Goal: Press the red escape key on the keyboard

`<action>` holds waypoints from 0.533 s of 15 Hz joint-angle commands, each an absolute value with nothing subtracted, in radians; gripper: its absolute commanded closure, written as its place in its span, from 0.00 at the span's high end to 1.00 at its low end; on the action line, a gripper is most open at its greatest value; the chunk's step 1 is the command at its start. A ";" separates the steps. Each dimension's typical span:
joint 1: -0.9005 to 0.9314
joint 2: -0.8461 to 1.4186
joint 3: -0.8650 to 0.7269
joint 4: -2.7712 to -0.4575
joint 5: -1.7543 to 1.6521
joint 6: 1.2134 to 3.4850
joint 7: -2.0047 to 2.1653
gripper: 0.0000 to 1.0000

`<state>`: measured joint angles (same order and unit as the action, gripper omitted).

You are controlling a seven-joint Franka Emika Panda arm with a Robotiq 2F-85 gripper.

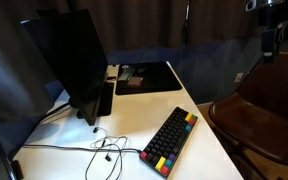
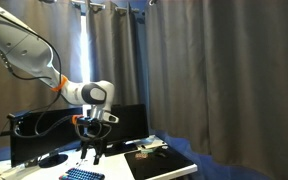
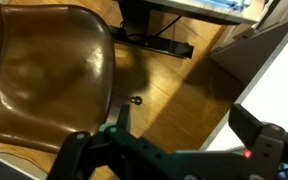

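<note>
1. The keyboard (image 1: 170, 139) lies on the white surface (image 1: 199, 160), running lengthwise away from the front edge. Beyond its far end lies a black mat (image 1: 144, 77), and the monitor (image 1: 69, 60) stands off to one side of it.
2. A small red keycap shows at the keyboard's far corner on the chair side. The red escape key is probably the one at the near corner, by the cable, though it is too small here to be sure.
3. The gripper (image 1: 269, 40) hangs high above the keyboard and well off to the chair side, touching nothing. In an exterior view it (image 2: 92, 155) is above the keyboard (image 2: 81, 174).
4. In the wrist view the jaws stand wide apart and empty. One finger (image 3: 79, 150) is at each lower edge, and between them show the brown chair (image 3: 44, 70) and wooden floor, not the keyboard.
5. My judgement is that the step in hand is the approach, and the press has not yet begun.
6. The next move calls for travelling across until the red escape key sits under one fingertip. Drawing the jaws together first would help avoid neighbouring keys. Then a short, straight descent.
</note>
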<state>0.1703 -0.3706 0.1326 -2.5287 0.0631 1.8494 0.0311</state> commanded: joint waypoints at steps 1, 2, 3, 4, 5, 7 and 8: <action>0.196 -0.400 0.154 -2.548 0.095 1.847 0.013 1.00; 0.215 -0.418 0.167 -2.558 0.102 1.847 0.019 1.00; 0.216 -0.424 0.170 -2.560 0.101 1.847 0.023 1.00; 0.210 -0.422 0.167 -2.560 0.100 1.847 0.023 1.00; 0.203 -0.417 0.162 -2.559 0.100 1.847 0.021 1.00; 0.195 -0.410 0.158 -2.559 0.099 1.847 0.019 1.00; 0.194 -0.408 0.158 -2.559 0.099 1.847 0.019 1.00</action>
